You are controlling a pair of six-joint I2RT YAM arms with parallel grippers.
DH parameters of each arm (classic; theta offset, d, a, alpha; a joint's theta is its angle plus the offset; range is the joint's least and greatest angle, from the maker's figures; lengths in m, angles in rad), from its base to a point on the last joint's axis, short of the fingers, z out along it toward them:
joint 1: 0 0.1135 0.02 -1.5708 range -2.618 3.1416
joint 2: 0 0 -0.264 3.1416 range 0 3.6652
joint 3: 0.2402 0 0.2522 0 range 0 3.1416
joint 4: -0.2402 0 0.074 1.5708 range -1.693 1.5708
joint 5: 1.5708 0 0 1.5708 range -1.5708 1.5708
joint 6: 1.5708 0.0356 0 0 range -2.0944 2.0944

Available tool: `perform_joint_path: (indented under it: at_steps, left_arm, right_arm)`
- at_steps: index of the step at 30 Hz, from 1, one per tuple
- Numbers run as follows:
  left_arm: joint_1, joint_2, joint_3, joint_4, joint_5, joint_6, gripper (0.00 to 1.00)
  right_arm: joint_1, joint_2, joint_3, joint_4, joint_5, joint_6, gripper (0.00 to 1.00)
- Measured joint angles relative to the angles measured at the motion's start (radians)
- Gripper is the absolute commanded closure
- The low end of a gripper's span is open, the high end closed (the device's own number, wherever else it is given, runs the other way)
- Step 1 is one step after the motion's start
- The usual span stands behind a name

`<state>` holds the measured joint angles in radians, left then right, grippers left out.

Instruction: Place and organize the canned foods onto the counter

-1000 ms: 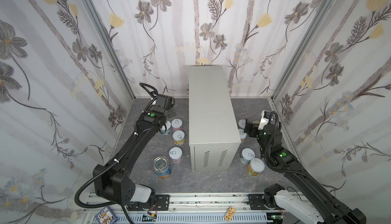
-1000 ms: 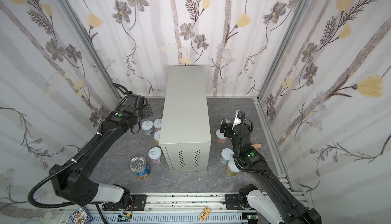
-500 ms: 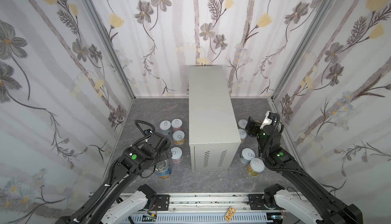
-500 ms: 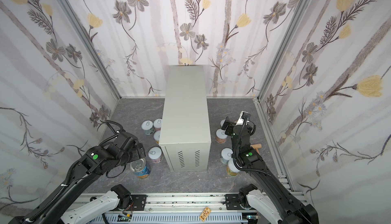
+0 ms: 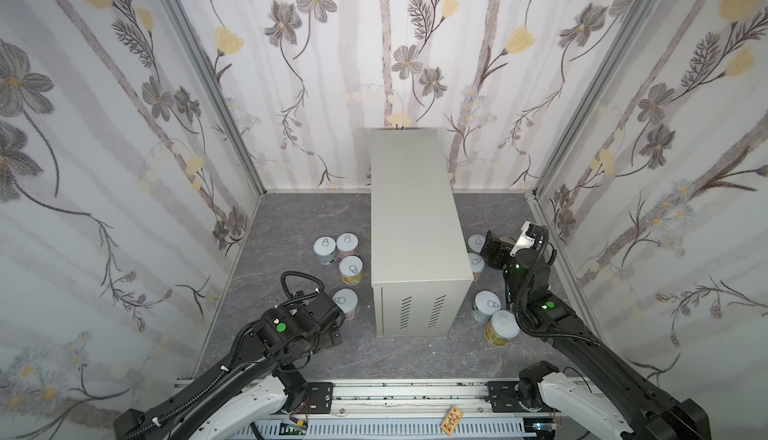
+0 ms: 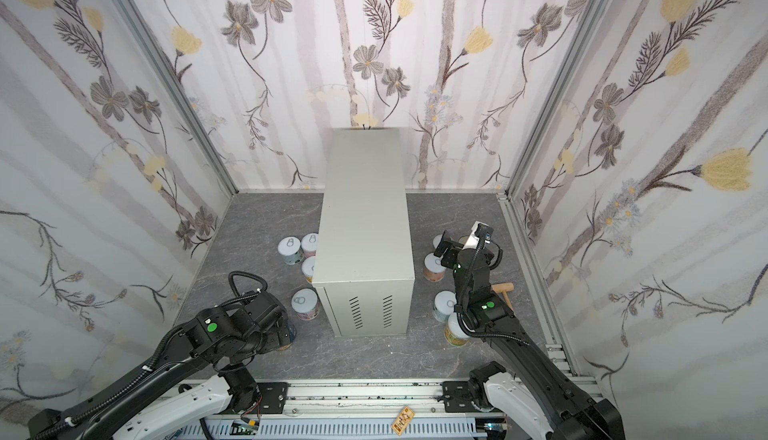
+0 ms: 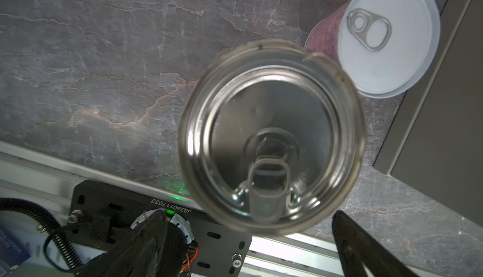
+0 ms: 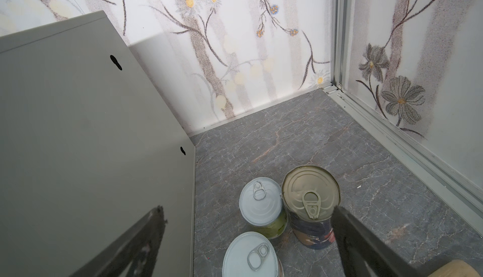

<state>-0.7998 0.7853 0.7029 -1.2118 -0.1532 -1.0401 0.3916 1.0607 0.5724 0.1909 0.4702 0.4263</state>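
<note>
The beige-grey counter (image 5: pixel 415 218) stands mid-floor with a bare top. Several white-lidded cans (image 5: pixel 351 269) stand on the floor to its left, more (image 5: pixel 487 303) to its right. My left gripper (image 7: pixel 247 213) is open and hovers right above a metal-topped can (image 7: pixel 271 137), which its wrist (image 5: pixel 299 326) hides in a top view. My right gripper (image 8: pixel 247 207) is open over a dark navy metal-topped can (image 8: pixel 311 192), a green-labelled can (image 8: pixel 261 202) and another white-lidded can (image 8: pixel 251 254) beside the counter's side wall (image 8: pixel 78 132). Neither gripper holds anything.
A small wooden mallet (image 6: pixel 503 290) lies on the dark marbled floor (image 5: pixel 299 218) right of the right arm. Flowered walls close in three sides. A metal rail (image 5: pixel 395 396) with the arm bases runs along the front.
My left arm has swung from the back cans beside the counter to the front, coming down over the metal-topped can. The right gripper has barely moved. Both stay open.
</note>
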Motion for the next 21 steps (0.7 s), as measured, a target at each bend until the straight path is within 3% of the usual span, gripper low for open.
perform_joint_path:
  at_steps: [11,17,21]
  left_arm:
    - [-0.002,0.074,-0.166,0.235,-0.126,-0.079,0.00]
    - [0.003,0.100,-0.203,0.353,-0.185,-0.032,0.00]
    - [0.004,0.132,-0.203,0.385,-0.213,-0.002,0.06]
  right_arm:
    - [0.000,-0.053,-0.042,-0.001,0.016,-0.001,0.00]
    - [0.000,-0.064,-0.050,-0.006,0.027,-0.001,0.00]
    - [0.000,-0.080,-0.055,-0.007,0.036,-0.001,0.00]
